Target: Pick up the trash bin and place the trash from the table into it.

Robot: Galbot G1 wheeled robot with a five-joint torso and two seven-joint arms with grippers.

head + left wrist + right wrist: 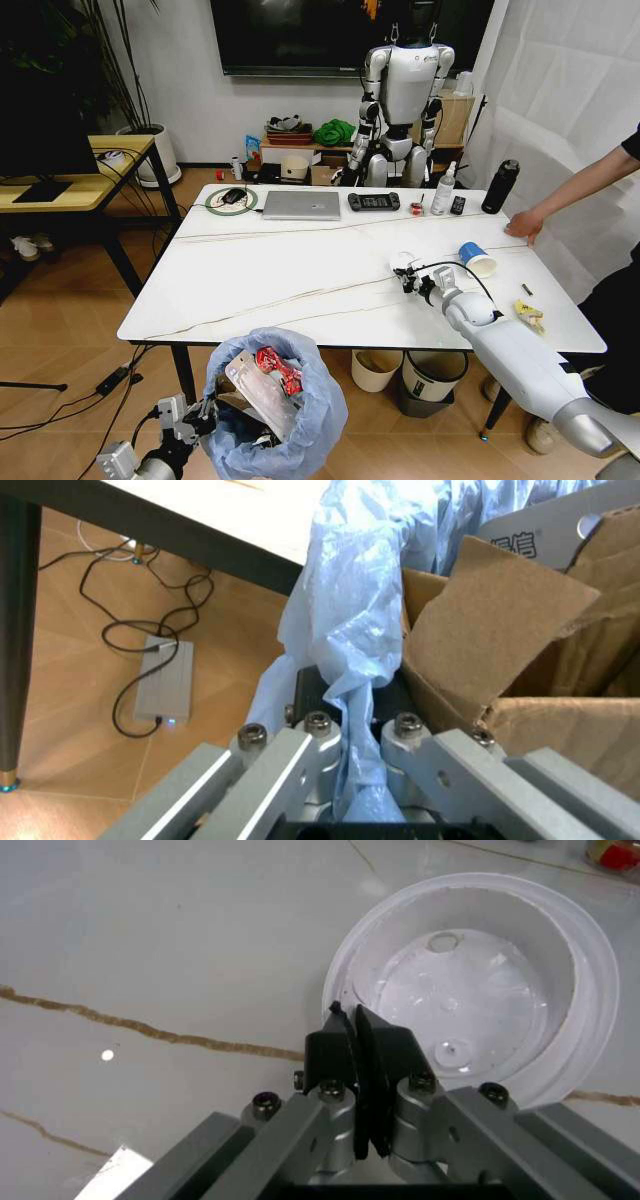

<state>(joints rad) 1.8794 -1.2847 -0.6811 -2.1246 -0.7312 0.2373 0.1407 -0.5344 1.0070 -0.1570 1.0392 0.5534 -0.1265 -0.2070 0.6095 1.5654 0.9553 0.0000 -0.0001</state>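
Marble table (300,280) in office, right gripper (355,1036) jaws closed beside white lid (480,982), left gripper (350,727) pinching trash bin (300,420) liner.

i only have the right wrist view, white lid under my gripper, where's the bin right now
Observer: The trash bin is off the table's near edge, lower than the tabletop, on the left gripper.
Operator: is the left gripper actually gripping it
Observer: Yes. The left wrist view shows it shut on the bin's blue bag, next to a piece of cardboard.
Operator: any other trash on the table near me
Observer: A blue paper cup lies on its side just past the right gripper, and a yellow wrapper sits near the table's right edge.
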